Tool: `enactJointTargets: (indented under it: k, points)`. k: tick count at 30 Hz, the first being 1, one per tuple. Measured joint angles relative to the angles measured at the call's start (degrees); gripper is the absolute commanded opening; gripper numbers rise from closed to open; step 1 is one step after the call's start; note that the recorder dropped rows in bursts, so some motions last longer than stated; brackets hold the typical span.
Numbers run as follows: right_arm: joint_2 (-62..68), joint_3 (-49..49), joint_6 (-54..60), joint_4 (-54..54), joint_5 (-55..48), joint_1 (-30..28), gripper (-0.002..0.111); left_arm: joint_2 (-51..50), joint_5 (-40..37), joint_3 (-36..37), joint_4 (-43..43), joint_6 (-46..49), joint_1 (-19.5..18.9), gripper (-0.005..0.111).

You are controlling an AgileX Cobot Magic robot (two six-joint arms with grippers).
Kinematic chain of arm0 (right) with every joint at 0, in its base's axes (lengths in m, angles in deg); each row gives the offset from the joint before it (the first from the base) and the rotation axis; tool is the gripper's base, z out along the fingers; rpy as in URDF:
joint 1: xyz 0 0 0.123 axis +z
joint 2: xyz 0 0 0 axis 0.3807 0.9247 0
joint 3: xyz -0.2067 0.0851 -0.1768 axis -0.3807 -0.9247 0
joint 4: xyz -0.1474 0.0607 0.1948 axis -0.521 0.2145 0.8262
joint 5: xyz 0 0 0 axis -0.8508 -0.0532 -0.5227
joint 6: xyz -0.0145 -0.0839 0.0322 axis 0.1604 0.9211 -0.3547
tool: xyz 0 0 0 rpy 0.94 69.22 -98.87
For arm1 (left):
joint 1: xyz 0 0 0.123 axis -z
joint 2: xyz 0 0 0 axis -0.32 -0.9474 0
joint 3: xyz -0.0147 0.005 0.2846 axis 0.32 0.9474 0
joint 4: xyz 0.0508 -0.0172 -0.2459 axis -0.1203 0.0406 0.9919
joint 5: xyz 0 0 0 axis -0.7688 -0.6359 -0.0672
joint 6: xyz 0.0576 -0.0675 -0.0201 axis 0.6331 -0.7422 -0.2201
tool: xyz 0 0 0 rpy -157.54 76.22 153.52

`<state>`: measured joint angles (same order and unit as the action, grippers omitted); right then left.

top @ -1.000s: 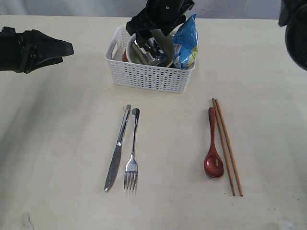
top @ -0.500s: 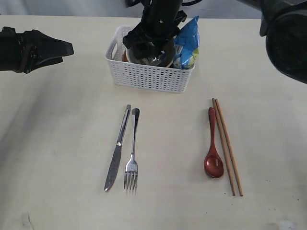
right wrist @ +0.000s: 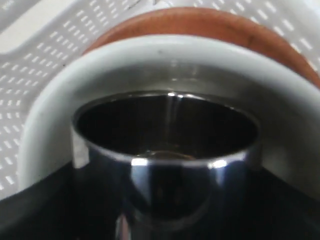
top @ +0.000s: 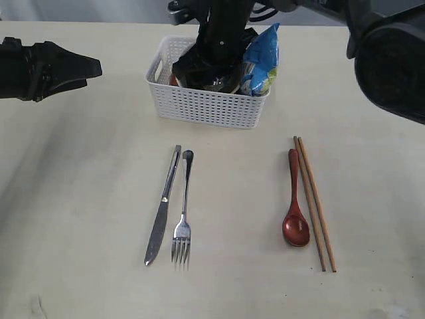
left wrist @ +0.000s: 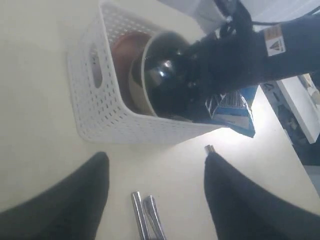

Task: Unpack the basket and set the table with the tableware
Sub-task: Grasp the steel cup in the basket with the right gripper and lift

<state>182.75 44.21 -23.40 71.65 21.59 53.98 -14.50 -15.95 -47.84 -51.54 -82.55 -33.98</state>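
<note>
One pale cream table [top: 80, 199] with a faint grain is seen carrying everything, and a grey strip of the room is seen past its far edge. A white mesh basket [top: 206, 106] is set at the far middle of the table. In front of the basket, toward its left end, a knife [top: 163, 209] and a fork [top: 184, 206] are laid side by side, the knife on the outside. In front of the basket, past its right end, a spoon [top: 295, 212] and chopsticks [top: 313, 203] are laid side by side, the spoon nearer the fork.

Inside the basket a steel mug [right wrist: 165, 165] is nested in a cream bowl [right wrist: 165, 60], with a red-brown plate [right wrist: 200, 22] stood behind the bowl. A blue bag [top: 260, 60] is propped at the basket's right end.

The right end effector [top: 211, 74] is lowered into the basket at the mug. Its jaws are spread wide, with dark shapes seen on either side of the mug; contact cannot be told. The left end effector [top: 96, 68] is held above the table well left of the basket, its fingers [left wrist: 80, 200] spread apart with nothing between them.

A yellow warning-triangle sticker [left wrist: 276, 41] is carried on the right arm; its small print cannot be read. Print on the bag is too blurred to read.
</note>
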Motion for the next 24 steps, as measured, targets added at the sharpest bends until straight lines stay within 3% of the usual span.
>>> enactJointTargets:
  k: [3, 8, 16, 24]
  points:
    - [0.3, 0.0, -0.4, -0.4, 0.0, 0.0, 0.064, 0.0, 0.0, 0.0, 0.0, 0.0, 0.0, 0.053]
    - [0.5, 0.8, -2.0, -0.4, -0.5, 0.0, 0.036, 0.0, 0.0, 0.0, 0.0, 0.0, 0.0, 0.053]
    - [0.9, 4.4, -4.5, -0.4, -5.4, 0.0, 0.002, 0.0, 0.0, 0.0, 0.0, 0.0, 0.0, 0.053]
    - [-1.5, 7.7, -5.0, -1.4, -9.5, 0.0, 0.0, 0.0, 0.0, 0.0, 0.0, 0.0, 0.0, 0.053]
